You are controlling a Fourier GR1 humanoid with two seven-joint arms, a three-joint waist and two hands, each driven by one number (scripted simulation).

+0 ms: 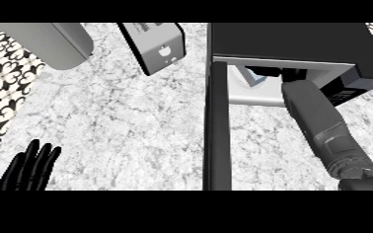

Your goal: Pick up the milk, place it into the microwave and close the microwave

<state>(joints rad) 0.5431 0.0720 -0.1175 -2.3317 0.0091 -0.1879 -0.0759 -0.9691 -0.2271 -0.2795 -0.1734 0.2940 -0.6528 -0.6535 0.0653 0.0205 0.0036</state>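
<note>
The left hand [29, 167] rested open at the lower left edge, fingers straight and up, holding nothing. Well above it lay a grey rounded appliance [55, 42], and to the right of that a light grey tilted toaster [157, 47] on the marble counter [124, 123]. Further right the microwave's open door [217, 128] stood edge-on beside the right forearm. The right hand [273, 72] was inside the microwave [291, 39]; whether its fingers were curled could not be told. The milk [251, 78] sat in the cavity, just left of that hand.
</note>
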